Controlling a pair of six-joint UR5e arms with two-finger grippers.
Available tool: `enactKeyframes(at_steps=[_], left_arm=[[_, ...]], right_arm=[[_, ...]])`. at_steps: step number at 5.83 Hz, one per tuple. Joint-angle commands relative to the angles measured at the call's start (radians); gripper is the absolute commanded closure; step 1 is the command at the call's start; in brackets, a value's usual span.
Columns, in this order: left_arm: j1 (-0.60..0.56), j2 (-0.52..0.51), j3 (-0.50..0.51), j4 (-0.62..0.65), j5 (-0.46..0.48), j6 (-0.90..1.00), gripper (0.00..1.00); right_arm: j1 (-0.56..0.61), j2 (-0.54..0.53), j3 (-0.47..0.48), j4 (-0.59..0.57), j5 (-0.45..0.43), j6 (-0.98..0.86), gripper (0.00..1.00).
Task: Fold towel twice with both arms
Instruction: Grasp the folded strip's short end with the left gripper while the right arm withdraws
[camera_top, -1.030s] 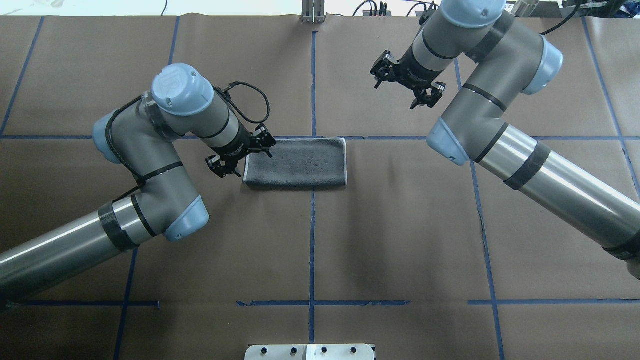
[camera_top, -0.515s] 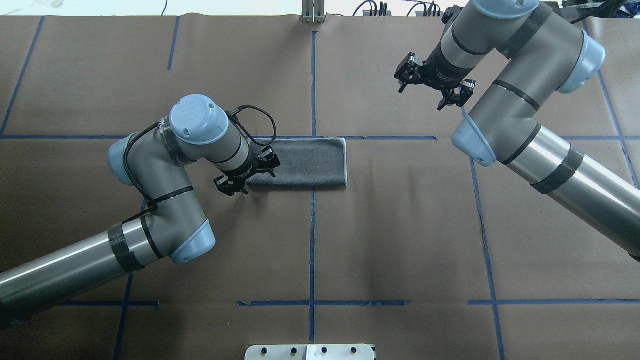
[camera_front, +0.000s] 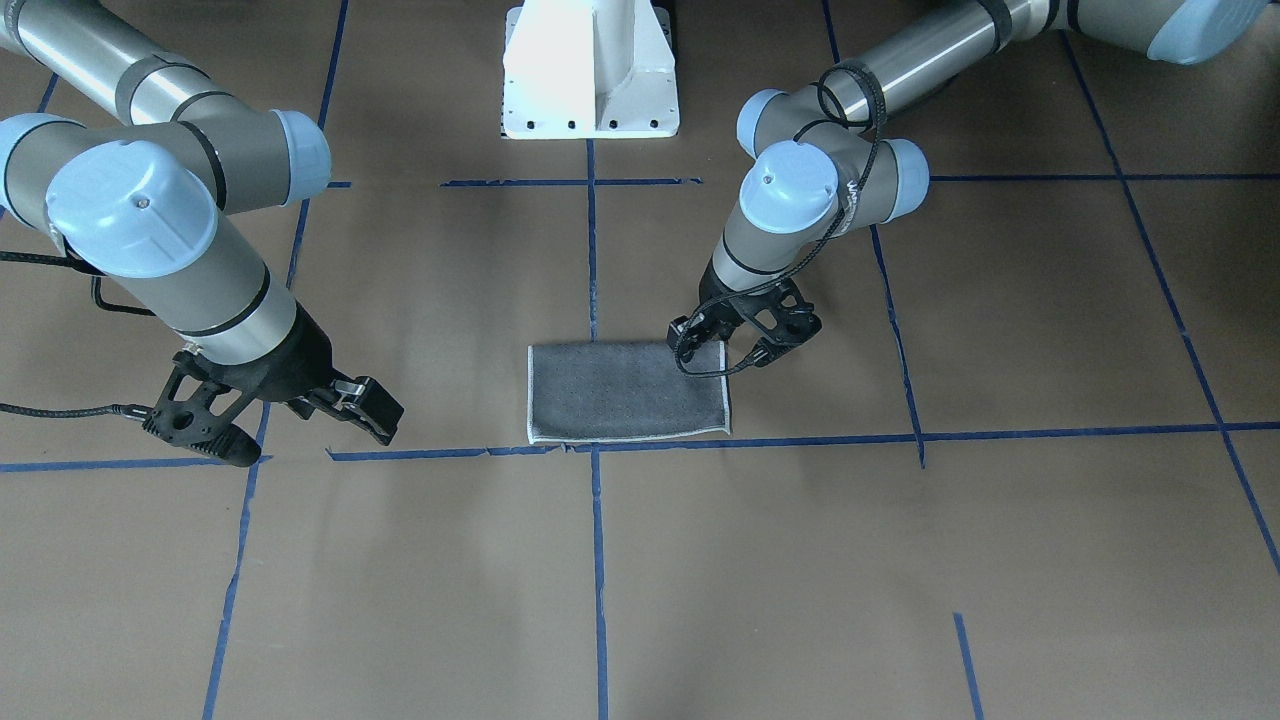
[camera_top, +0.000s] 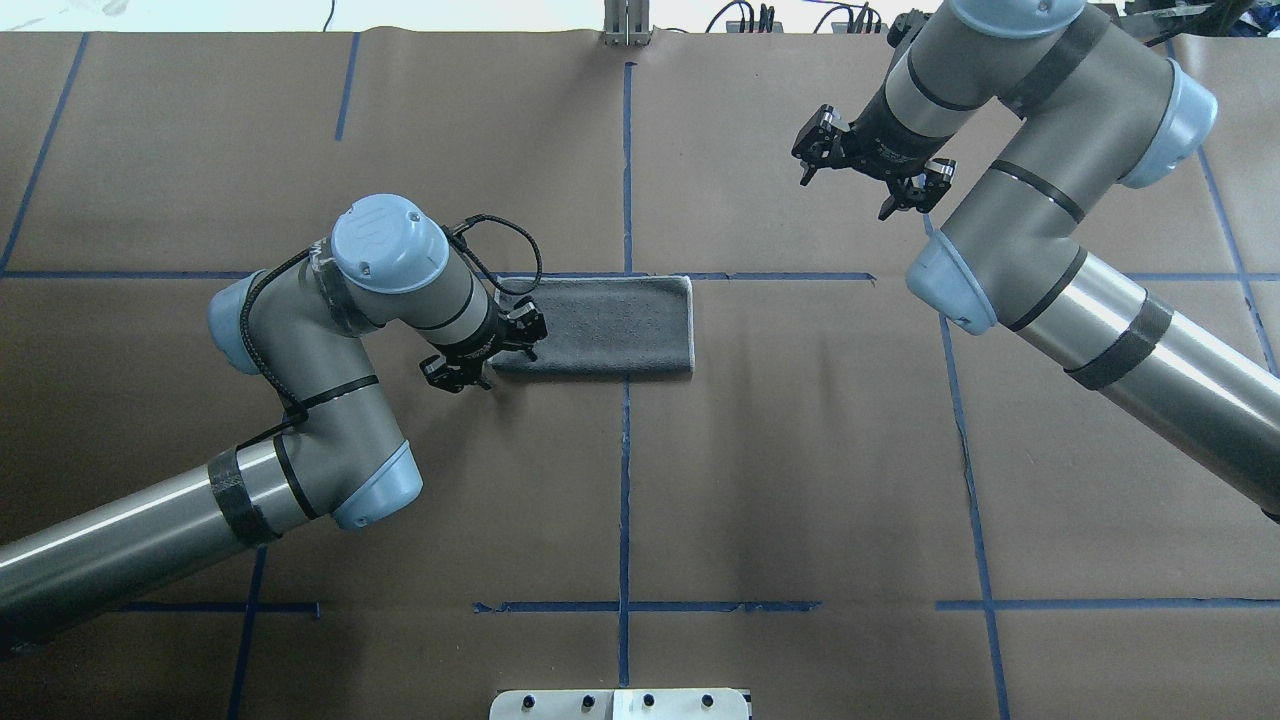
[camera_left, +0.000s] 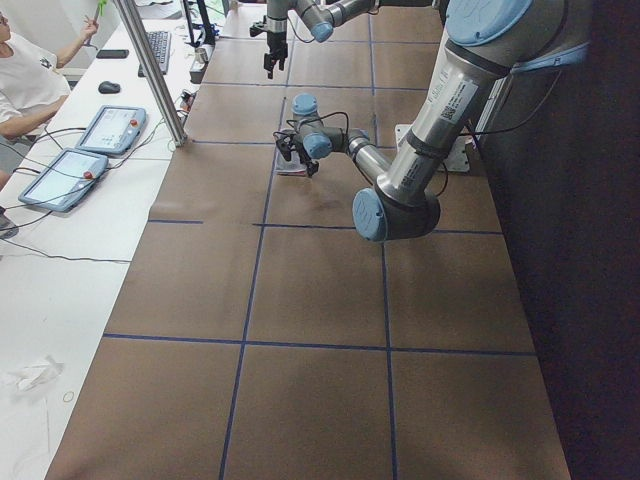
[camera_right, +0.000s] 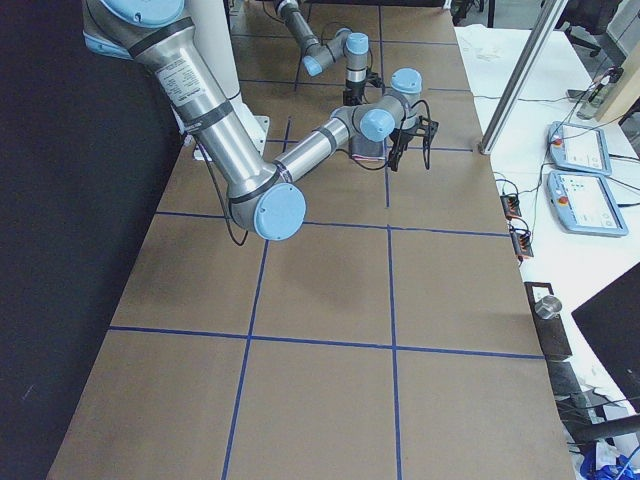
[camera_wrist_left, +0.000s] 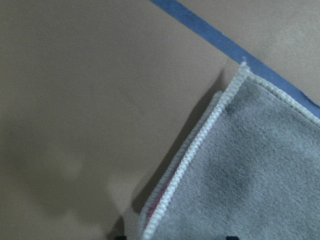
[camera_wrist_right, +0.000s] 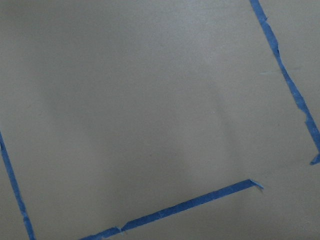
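1. Towel (camera_top: 600, 328) status: it lies flat near the middle of the desk (camera_top: 800, 450), grey side up, a long rectangle. That looks folded once already, so I'd guess the second fold is what's left. Its far long edge sits right along a blue tape line (camera_top: 780, 276).
2. Long axis runs left-right across the desk in the overhead view, so the short ends face the two arms.
3. The left arm (camera_top: 390, 250) is way nearer. Its jaws are spread open and low at the towel's left short end, one finger over the cloth and the other just off the near corner. They've got nothing clamped as far as I can see. The left wrist cam looks straight at that corner: two stitched edges stacked, with a sliver of pink between them.
4. The right arm (camera_top: 1030, 220) is well apart from the towel, off past its right end on the far side. Its jaws are open and empty, and its wrist cam shows only bare paper and tape.
5. My read: the next fold turns on carrying the left short end along the long axis to the right end, catching both layers.
6. Surroundings: brown paper with a blue tape grid, the white pedestal base (camera_front: 590, 70), and an operator (camera_left: 25, 85) at a side table with tablets (camera_left: 85, 150).
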Motion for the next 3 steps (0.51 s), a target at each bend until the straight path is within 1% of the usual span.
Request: enactKeyframes(at_steps=[1,3], left_arm=[[-0.004,0.004,-0.001,0.001,0.0,0.0,0.47],[-0.005,0.004,-0.01,0.0,-0.003,0.002,0.86]], right_arm=[[0.0,-0.003,0.0,0.001,-0.003,0.0,0.0],[0.0,-0.009,0.0,0.001,-0.004,0.0,0.0]])
